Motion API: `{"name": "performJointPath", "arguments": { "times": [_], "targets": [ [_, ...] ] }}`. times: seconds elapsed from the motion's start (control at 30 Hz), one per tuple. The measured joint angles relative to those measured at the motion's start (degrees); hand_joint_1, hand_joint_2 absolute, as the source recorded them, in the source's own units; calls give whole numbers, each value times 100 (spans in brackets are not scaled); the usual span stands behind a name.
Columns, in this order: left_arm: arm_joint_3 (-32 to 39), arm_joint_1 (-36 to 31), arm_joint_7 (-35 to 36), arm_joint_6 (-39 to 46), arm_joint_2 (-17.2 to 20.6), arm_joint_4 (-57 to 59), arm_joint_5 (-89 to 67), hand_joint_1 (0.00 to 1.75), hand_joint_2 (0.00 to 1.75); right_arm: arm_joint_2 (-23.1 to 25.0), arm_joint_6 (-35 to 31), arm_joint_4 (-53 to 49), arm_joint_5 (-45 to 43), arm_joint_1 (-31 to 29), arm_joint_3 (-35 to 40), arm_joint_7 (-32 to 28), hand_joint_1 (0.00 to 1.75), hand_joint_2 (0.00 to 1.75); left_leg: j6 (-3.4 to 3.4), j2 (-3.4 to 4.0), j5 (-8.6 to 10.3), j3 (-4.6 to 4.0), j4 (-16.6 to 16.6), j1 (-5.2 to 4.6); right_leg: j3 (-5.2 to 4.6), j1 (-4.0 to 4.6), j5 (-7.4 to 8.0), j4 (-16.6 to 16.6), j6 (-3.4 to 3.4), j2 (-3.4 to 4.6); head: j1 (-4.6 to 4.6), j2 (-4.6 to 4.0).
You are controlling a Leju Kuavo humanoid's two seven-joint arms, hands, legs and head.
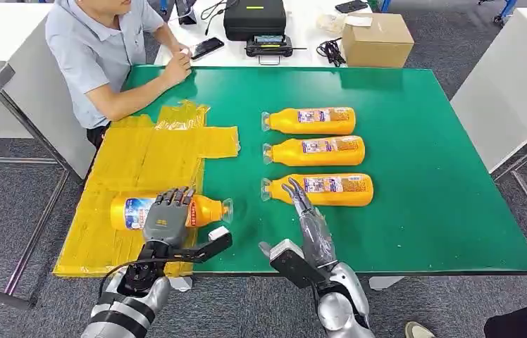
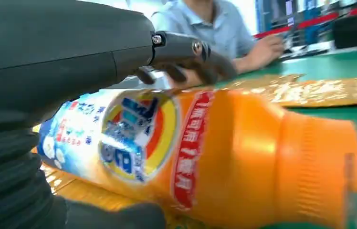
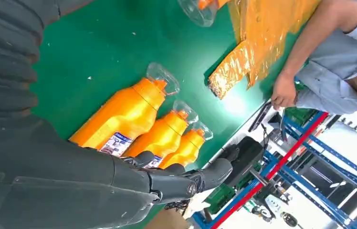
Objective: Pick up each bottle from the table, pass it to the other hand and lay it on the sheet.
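At the far left a person (image 1: 102,53) in a light blue shirt sits at the table corner, one hand resting on the green table (image 1: 423,176). Just in front of that person the yellow sheet (image 1: 141,162) lies spread over the table's left end, crinkled at its far edge.

On the near part of the sheet a bottle (image 1: 176,211) lies on its side, its clear cap pointing right, out over the green surface. The left hand (image 1: 168,215) rests over the middle of this bottle, fingers curled across the label; in the left wrist view the thumb (image 2: 191,55) arches over the top of the orange body, and the hand grips the bottle.

Further right, the right hand (image 1: 301,211) reaches forward with its fingers straight and apart, holding nothing. Its fingertips (image 1: 292,190) lie at the neck end of the nearest bottle (image 1: 320,189) of a row; whether they touch it I cannot tell.

That row has three bottles lying on their sides, caps to the left, parallel and slightly apart: the nearest, the middle bottle (image 1: 315,150) and the farthest bottle (image 1: 310,120).

Beyond the green surface, on a white table, stand a black case (image 1: 253,17) and a cardboard box (image 1: 377,39).
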Motion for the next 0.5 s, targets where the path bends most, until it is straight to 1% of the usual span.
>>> {"name": "performJointPath", "arguments": {
  "times": [0.1,0.5],
  "targets": [
    [-126,-49,137,-22,41,70,0,0,175,0,0,0,0,0,-2,0,0,175,0,0,0,0,0,0,0,0,0,0,0,0,0,0],
    [-310,-113,181,-41,114,186,0,0,175,0,0,0,-7,0,-13,-2,0,175,0,0,0,0,0,0,0,0,0,0,0,0,-2,0]
  ]
}}
